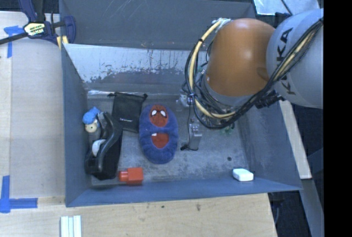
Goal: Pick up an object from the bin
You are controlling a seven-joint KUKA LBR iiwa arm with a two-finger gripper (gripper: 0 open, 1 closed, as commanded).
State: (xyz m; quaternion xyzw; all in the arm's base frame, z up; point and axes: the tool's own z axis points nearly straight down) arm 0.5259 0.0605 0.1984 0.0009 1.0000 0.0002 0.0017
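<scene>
Bin: a grey metal bin (74,120) with sloped walls is seen from above; the loose things are gathered on the left half of its floor.

Arm: the arm is entered from the right. An orange cover (239,57) is carried on the wrist, with yellow and black cables (193,65) looped around it.

Claw position: the claw (192,142) is lowered to the bin floor near the middle, just beside the right edge of the blue plush slipper.

Claw state: whether the claw is wide or narrow cannot be told. Nothing is seen held in it.

Nearest thing: a blue plush slipper (158,150), oval in outline, is laid flat on the floor left of centre.

Long axis: the slipper's long axis is run from the far wall toward the near wall, almost parallel to the claw.

Orientation: two red mask faces are set one behind the other along that axis. A rounded end is pointed at the near wall.

Neighbour, far left: a black pouch (126,112) is placed touching the slipper's upper left edge.

Neighbour, left: a black curved object (110,153) is stood by the left wall, with a blue-and-yellow toy (91,119) at its far end.

Neighbour, near: a red block (132,176) is laid by the near wall, below the slipper and apart from it.

Outlier: a small white piece (242,175) is laid in the near right corner, well apart from the rest.
</scene>
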